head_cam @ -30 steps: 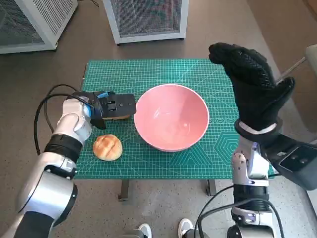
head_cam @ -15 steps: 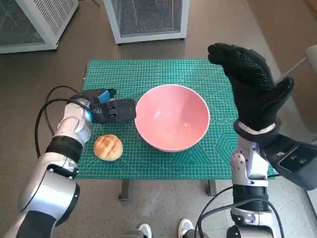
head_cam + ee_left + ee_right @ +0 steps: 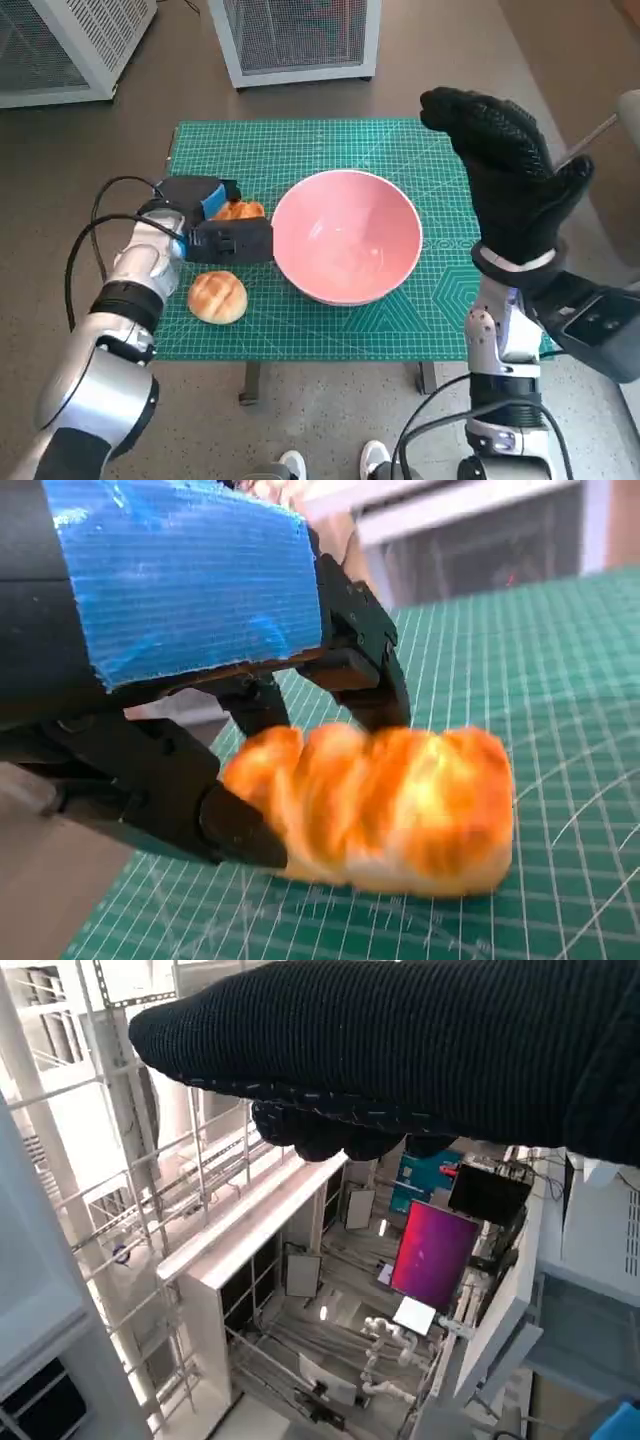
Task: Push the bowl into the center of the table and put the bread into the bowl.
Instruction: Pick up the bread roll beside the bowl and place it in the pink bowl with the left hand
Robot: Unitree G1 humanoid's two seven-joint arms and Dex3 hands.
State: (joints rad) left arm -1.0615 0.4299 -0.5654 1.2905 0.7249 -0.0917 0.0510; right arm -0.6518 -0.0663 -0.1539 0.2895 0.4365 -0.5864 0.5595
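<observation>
Held a braided bread loaf (image 3: 385,810) in the left hand (image 3: 215,225), black fingers (image 3: 365,645) clamped over its top and one end, thumb side pressed under the other flank. Lay with its long axis roughly across the surface in the head view, one end toward the pink bowl (image 3: 346,236), the other tucked into the palm; underside touching or just above the green cutting mat (image 3: 300,150), cannot tell which. Showed in the head view only as a small golden patch (image 3: 240,210) just behind the hand, close beside the bowl's left rim.

Sat upright near the middle of the mat, the bowl, with nothing visible inside but its glossy pink wall. Rested apart from the hand a second piece, a round scored bun (image 3: 217,297), on the mat near the front left edge, below the left wrist and well clear of the bowl.

Hung raised above the right side of the surface, the gloved right hand (image 3: 510,175), fingers together and slightly curved, grasping nothing, touching neither bowl nor mat.

Stood beyond the far edge, on the floor, two white mesh-sided cabinets (image 3: 295,35).
</observation>
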